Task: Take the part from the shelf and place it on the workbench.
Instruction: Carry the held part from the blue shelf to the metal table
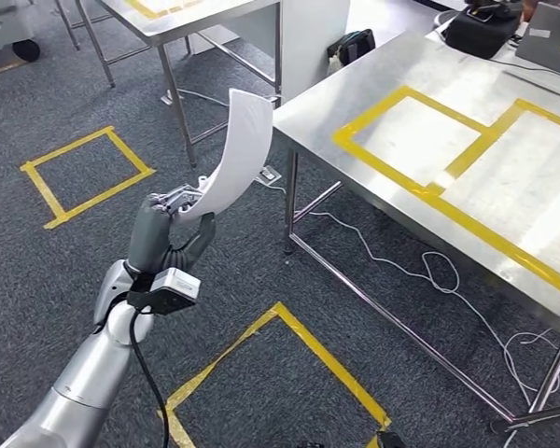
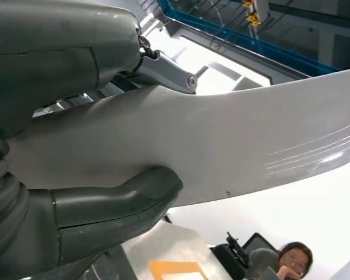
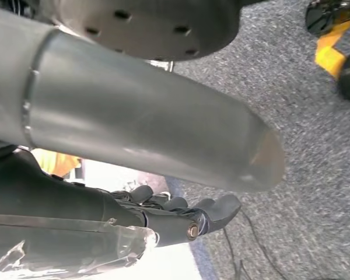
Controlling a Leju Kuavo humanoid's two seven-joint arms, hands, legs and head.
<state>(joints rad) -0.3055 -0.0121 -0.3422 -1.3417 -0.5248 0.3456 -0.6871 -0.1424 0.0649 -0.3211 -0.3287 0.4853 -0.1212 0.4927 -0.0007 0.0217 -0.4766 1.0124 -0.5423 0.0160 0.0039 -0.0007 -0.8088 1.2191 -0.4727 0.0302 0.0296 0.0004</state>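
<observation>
Bright even light, glare on steel workbench [image 1: 432,84], wrist close-ups blurred

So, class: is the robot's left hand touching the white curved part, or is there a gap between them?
Touching. In the left wrist view the thumb and a finger press on opposite faces of the white part. The head view shows the left hand holding its lower end.

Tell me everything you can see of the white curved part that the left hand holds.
The white curved part is a thin, smooth, plastic-looking panel that bows upward and widens toward its top. The left hand pinches its narrow lower end between thumb and fingers. It hangs in the air over grey carpet, left of the steel workbench, not touching it.
</observation>
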